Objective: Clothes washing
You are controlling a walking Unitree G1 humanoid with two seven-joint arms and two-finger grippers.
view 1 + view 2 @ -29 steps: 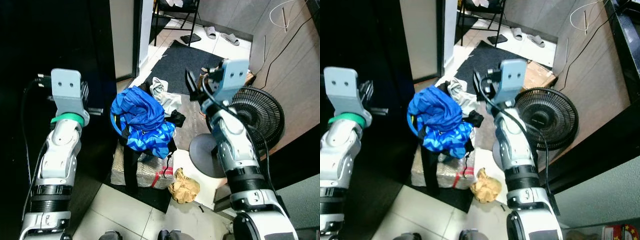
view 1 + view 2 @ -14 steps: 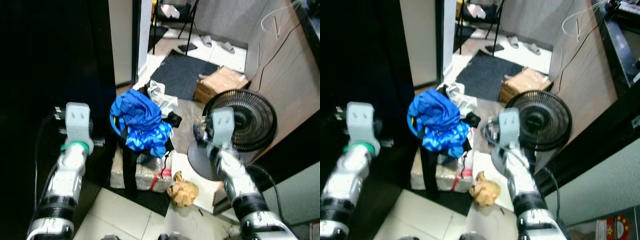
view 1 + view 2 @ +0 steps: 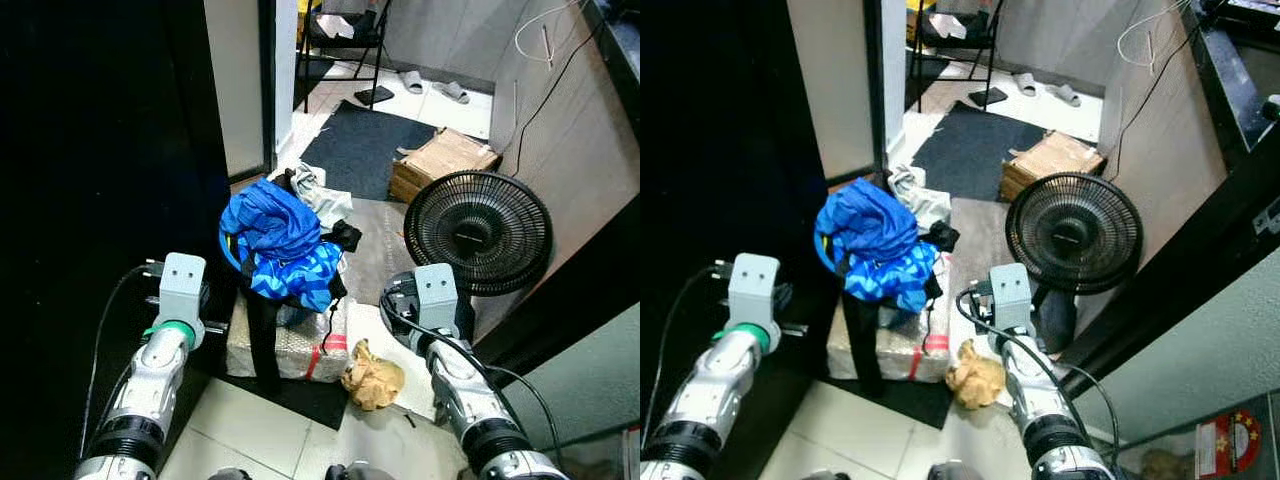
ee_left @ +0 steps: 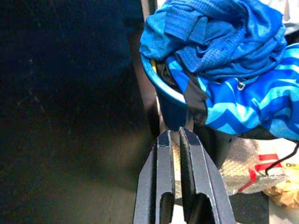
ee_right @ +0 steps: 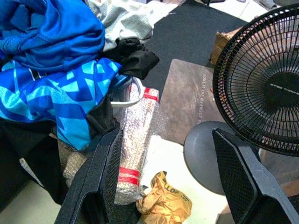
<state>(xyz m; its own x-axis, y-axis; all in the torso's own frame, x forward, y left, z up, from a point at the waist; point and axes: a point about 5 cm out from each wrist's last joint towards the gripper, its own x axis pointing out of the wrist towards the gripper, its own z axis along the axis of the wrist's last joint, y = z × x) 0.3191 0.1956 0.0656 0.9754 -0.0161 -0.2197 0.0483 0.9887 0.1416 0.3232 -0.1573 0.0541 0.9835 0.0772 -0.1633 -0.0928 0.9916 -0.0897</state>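
Left eye view. The clothes (image 3: 283, 245), a blue heap with grey and black pieces at its far side, sat piled in a blue basin (image 3: 228, 250) on top of a bubble-wrapped parcel (image 3: 290, 340) on the floor. The left gripper (image 3: 205, 325) hung low at the parcel's left edge, below and a little nearer than the heap. The right arm's wrist block stood on the other side, just right of the parcel and in front of the fan (image 3: 478, 232). So the heap lay between the arms, forward and up from both. Its long axis ran away from the robot, towards the dark mat (image 3: 368, 150).

Right eye view. Same layout: heap central, arms flanking it, crumpled brown paper (image 3: 976, 380) on the tiles beside the right forearm. The left wrist looked slightly closer to the basin than the right did.

Left wrist view. The fingers (image 4: 164, 186) lay pressed together, nothing between them, aimed straight at the basin's rim just under the overhanging blue cloth. Basin near the tips but apart.

Right wrist view. The right gripper (image 5: 170, 175) was spread wide and empty. The heap lay ahead and off towards one finger, the fan's base towards the other, the parcel straight on.

Judgement: the left arm was nearer and already lined up; the right would need to swing inward towards the heap before any two-sided lift of the basin.
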